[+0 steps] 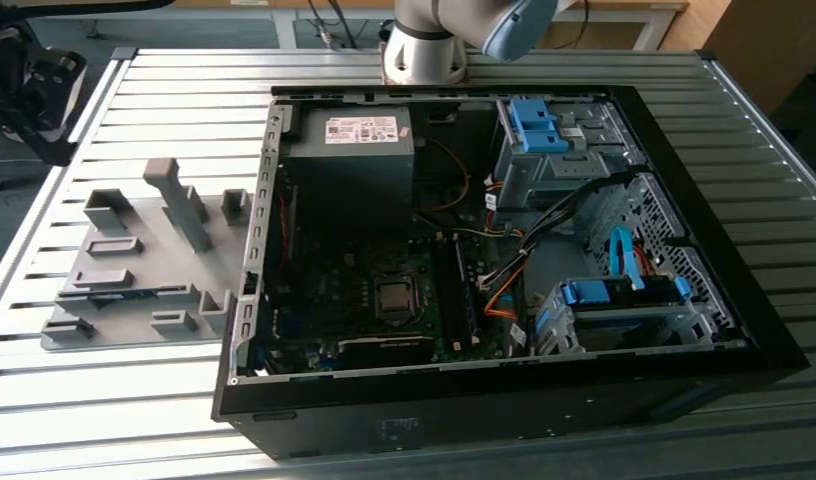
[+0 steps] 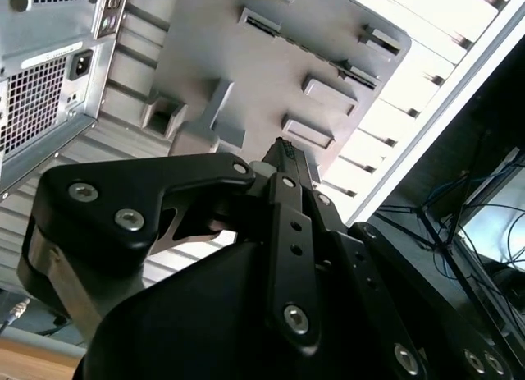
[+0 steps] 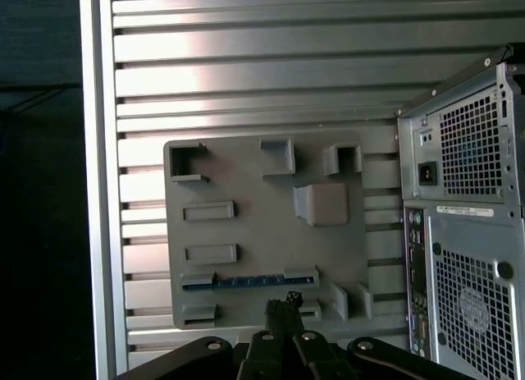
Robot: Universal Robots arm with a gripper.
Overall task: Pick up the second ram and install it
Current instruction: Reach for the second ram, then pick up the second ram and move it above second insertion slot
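The second ram (image 3: 246, 280) is a thin blue stick standing on edge in a slot of the grey holder plate (image 3: 271, 224). That plate (image 1: 141, 260) lies on the slatted table at the exterior view's left of the open computer case (image 1: 515, 230). My gripper (image 3: 283, 302) hangs well above the plate, its tip close to the stick in the first wrist view. Its fingers are shut together with nothing between them, which the second wrist view shows too, gripper (image 2: 285, 154) over plate (image 2: 271, 60).
The case's rear panel (image 3: 467, 199) stands beside the plate. Inside the case are the motherboard with its processor socket (image 1: 395, 297), a power supply (image 1: 355, 150), cables and blue drive clips (image 1: 535, 125). The table edge (image 3: 98, 191) runs past the plate's far side.
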